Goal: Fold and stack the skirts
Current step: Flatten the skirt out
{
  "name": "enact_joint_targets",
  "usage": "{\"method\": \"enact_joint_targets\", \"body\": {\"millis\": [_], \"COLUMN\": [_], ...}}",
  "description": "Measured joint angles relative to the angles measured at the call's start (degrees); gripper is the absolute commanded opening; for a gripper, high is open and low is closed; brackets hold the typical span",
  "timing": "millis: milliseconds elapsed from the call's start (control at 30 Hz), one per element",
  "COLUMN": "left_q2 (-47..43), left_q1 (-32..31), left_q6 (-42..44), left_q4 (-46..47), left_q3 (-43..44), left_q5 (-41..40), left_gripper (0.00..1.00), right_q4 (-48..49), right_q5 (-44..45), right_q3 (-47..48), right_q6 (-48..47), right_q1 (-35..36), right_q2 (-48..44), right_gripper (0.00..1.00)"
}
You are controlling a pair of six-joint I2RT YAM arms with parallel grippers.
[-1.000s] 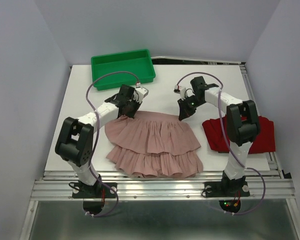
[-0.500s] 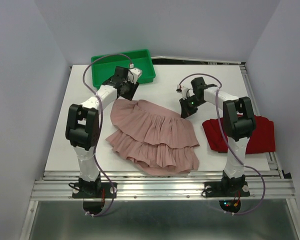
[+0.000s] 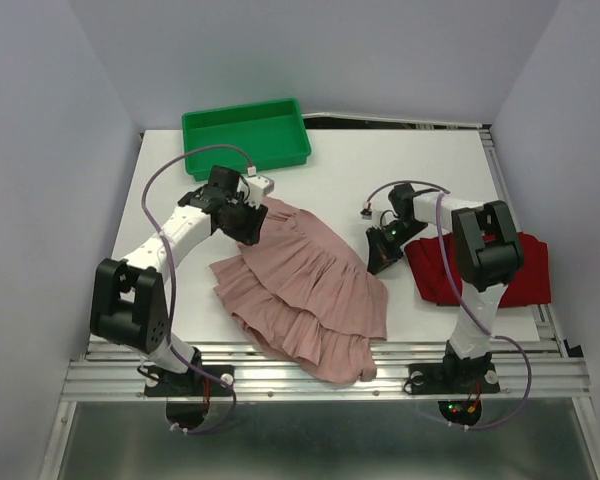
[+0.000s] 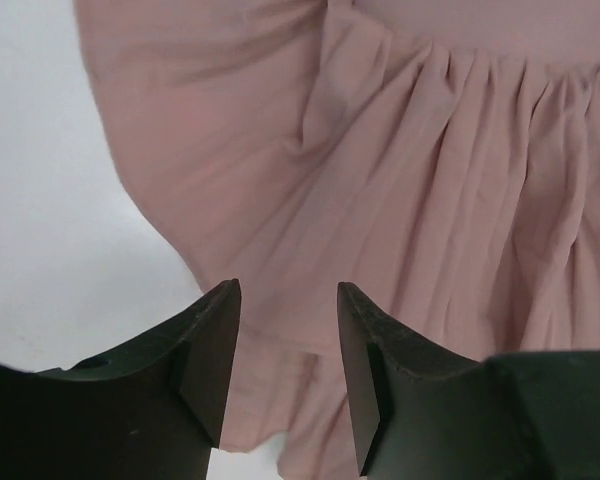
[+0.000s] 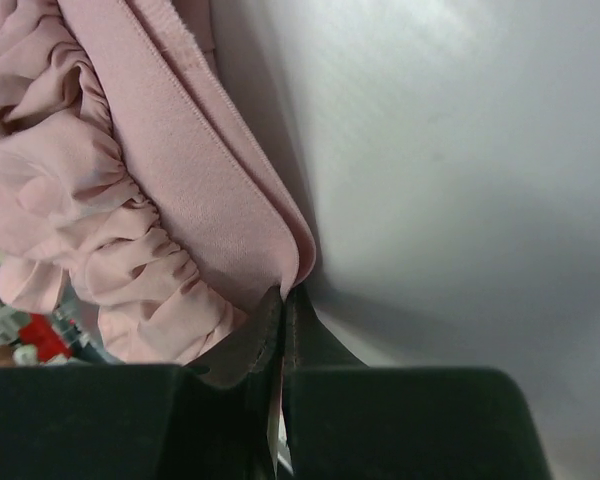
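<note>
The dusty pink skirt lies spread at a slant across the near middle of the white surface, ruffles toward the front edge. The dark red skirt sits folded at the right side. The left jaws hang open just above the pink skirt's far left corner, gripping nothing, while the right jaws are pinched tight on its waistband.

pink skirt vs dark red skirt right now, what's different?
The pink skirt has two gathered ruffle tiers; the dark red skirt looks plain.
The pink skirt lies spread askew in the middle; the dark red skirt sits at the right edge, partly behind the right arm.
The right gripper is shut on the pink skirt's waistband; nothing holds the dark red skirt.
Both lie on the table, unstacked.
</note>
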Motion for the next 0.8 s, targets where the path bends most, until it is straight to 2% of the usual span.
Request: {"method": "enact_joint_targets", "body": {"millis": [133,367,600,667,733,800], "left_q2": [3.3,14.8,29.0,32.9,35.1,37.7], "left_q1": [0.0,0.0,-1.2,-2.1,-2.8,-3.5], "left_q6": [0.3,-0.3,-1.1,-1.1,-1.0,-0.6], "left_q4": [-2.9,-1.7,-0.1,0.3,0.3,0.9], "left_q3": [-4.1,-2.5,15.7,20.6,24.2,28.1], "left_q5": [2.9,5.0,5.2,5.4,5.2,5.1], "left_gripper": [0.38,0.27,0.16,0.16,0.19,0.28], "right_q4": [-0.1,1.4,5.1,6.1,7.1,8.5], "right_q5": [-1.9,-5.3,-9.9,-11.0,-12.5,-14.6], "right_q3": [-3.7,-8.2,-11.9,-12.9,-13.7,-14.3], "right_q6": [1.7,4.4,7.8,9.1,10.4,11.8], "right_q1": [0.0,0.0,0.0,0.0,0.0,0.0], "right_q2": [-1.4,-2.8,-3.4,-3.7,-4.2,-5.7], "right_gripper": [0.01,0.01,0.02,0.11,0.16,0.20]}}
